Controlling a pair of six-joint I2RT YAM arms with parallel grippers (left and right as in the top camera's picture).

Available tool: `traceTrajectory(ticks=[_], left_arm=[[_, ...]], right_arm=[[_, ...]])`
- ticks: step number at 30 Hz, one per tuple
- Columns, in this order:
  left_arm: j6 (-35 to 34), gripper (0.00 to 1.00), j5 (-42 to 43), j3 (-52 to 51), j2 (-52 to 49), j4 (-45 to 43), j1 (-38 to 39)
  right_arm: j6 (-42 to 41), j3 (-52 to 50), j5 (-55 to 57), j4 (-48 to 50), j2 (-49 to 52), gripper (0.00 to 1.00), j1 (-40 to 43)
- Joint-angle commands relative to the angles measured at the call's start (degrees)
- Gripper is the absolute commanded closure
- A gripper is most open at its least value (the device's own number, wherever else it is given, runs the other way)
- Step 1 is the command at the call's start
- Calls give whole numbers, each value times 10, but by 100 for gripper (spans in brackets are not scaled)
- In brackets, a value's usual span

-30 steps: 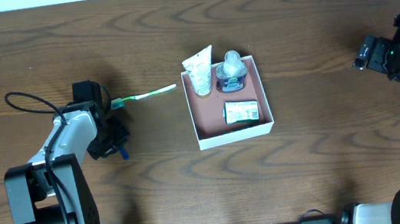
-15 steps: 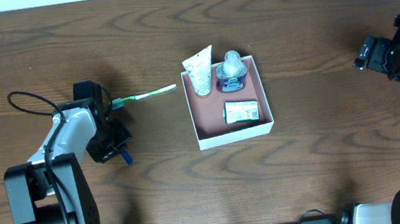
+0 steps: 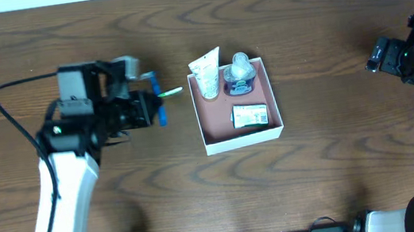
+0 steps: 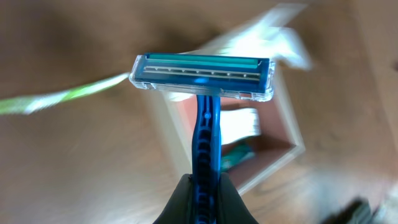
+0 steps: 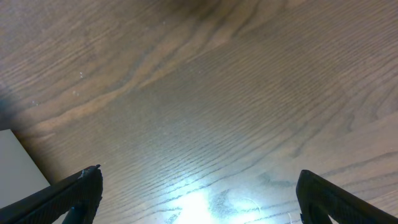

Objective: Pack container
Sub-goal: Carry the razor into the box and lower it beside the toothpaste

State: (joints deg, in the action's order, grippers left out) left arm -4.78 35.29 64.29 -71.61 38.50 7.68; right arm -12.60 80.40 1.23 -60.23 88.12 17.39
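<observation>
The container (image 3: 243, 137) sits just right of centre in the overhead view, a shallow white square box with a reddish-brown floor. Inside it, a white tube (image 3: 206, 76) leans over the upper-left corner, a clear bottle (image 3: 239, 70) on a dark base stands at the upper right, and a green-and-white packet (image 3: 250, 115) lies flat at the lower right. Just left of the box, the left hand (image 3: 150, 107) is clamped narrowly on the handle of a blue razor (image 4: 202, 78). In the left wrist view the blade head lies crosswise at the top of the frame and the handle runs down between the dark fingers (image 4: 177, 206). A green toothbrush (image 3: 172, 93) lies on the desk (image 3: 320, 181) between that hand and the box, its left end hidden under the hand. At the right edge of the overhead view, the right hand (image 5: 199, 186) is spread wide with nothing in it, over bare wood and well apart from the box.
</observation>
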Motion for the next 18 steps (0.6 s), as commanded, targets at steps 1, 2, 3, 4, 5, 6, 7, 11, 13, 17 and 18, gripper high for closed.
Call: traceTrajectory(ticks=[1,2,3,4,5,6,7,11,13,17,18], left_arm=[[72,94,26,7,18,-23,61],[83,94,26,7,18,-31,76],[97,94,26,7,16,-41,97],[115,94,25,7,13,-49,117],[141,94,24,7,9,-51,134],[179,94,14,7,4,-52,154],[209,94,-1,6,-1,-52,170],[296,94,-86,6,-32,-57,228],[335,94,-115,6,-51,-61,249],[454,94,-154,5,-101,-61,285],[478,94,-166,5,-113,-61,291]], right_arm=[[-7,2,0,0,1,1,2],[-7,2,0,0,1,1,2],[-7,2,0,0,1,1,2],[-7,2,0,0,1,1,2],[-7,2,0,0,1,1,2],[-7,2,0,0,1,1,2],[-7,2,0,0,1,1,2],[-6,2,0,0,1,1,2],[-7,2,0,0,1,1,2],[-7,2,0,0,1,1,2],[-7,2,0,0,1,1,2]])
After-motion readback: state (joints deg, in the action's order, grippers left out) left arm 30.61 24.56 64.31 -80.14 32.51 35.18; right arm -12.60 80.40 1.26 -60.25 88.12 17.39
